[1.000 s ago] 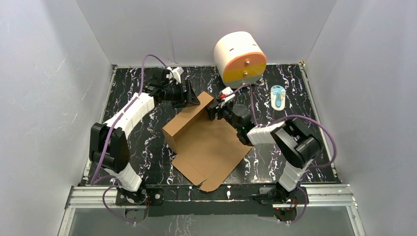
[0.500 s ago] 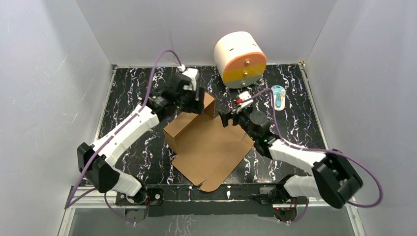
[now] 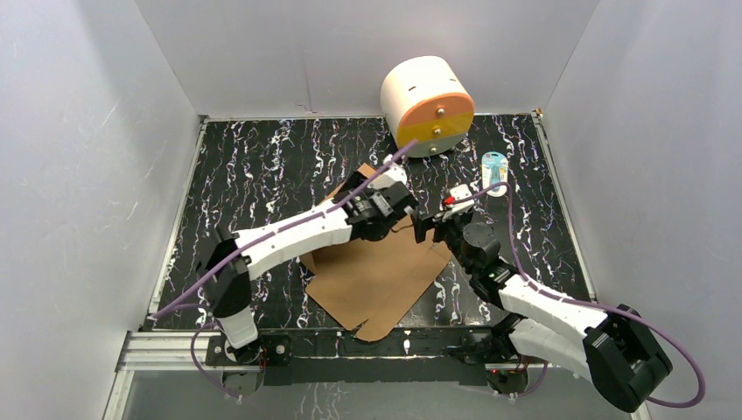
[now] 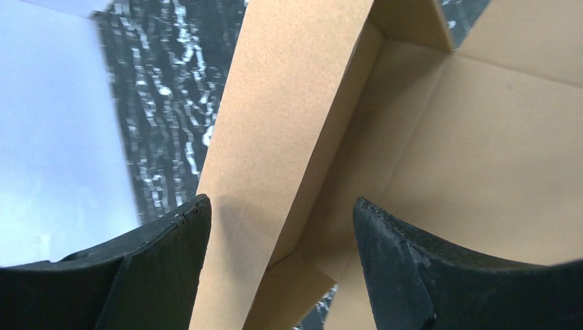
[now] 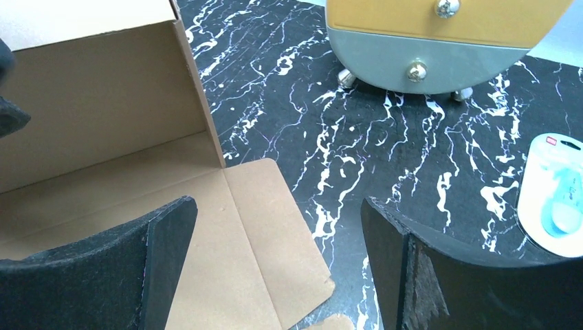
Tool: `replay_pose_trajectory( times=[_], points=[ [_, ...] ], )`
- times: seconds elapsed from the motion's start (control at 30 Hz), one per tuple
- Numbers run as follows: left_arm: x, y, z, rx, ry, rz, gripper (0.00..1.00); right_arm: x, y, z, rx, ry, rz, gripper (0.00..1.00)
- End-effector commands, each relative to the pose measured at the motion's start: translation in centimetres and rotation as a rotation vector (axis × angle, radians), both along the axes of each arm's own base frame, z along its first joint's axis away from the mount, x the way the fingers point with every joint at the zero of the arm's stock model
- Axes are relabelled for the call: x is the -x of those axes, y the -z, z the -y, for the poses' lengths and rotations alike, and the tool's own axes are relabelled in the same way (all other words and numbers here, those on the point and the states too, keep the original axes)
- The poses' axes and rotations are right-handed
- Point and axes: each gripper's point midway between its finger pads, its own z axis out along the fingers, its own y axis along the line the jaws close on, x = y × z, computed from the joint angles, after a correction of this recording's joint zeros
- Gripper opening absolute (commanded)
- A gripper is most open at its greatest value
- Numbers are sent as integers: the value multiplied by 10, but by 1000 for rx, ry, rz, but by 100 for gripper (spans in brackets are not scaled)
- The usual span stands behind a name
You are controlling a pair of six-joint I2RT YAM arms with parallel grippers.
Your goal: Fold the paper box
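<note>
left arm [image 3: 289, 234]: white shells, black joints, slim tapered links
right arm [image 3: 551, 306]: same white and black build, bulky black elbow
cables [image 3: 395, 155]: purple, one routed along each arm
wrist blocks [image 3: 389, 172]: white, small red mark seen on the right one
left gripper [image 4: 280, 205]: black curved fingers, dotted seam noted near tips
right gripper [image 5: 278, 203]: matte black, grainy felt-like faces

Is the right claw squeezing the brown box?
No, the right gripper hangs open and empty above a flat flap of the paper box.
</note>
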Motion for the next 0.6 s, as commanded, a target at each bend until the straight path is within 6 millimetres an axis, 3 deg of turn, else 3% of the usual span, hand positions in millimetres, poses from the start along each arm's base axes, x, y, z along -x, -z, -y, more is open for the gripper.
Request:
replay_pose_trajectory(
  times=[0.0,0.23,0.43,0.57],
  points=[
    [-7,-33,-27,-273,-80,196,72,-1,-19,9,-74,46,61,99],
    [-13,-34,-28,-443,-106,277,58,3,-19,13,-96,47,60,99],
    [-14,-39,-29,-458,-104,290,30,7,-33,16,-121,46,85,99],
    [-17,-41,-32,-402,-108,281,18,10,-51,14,-127,31,80,99]
  ],
)
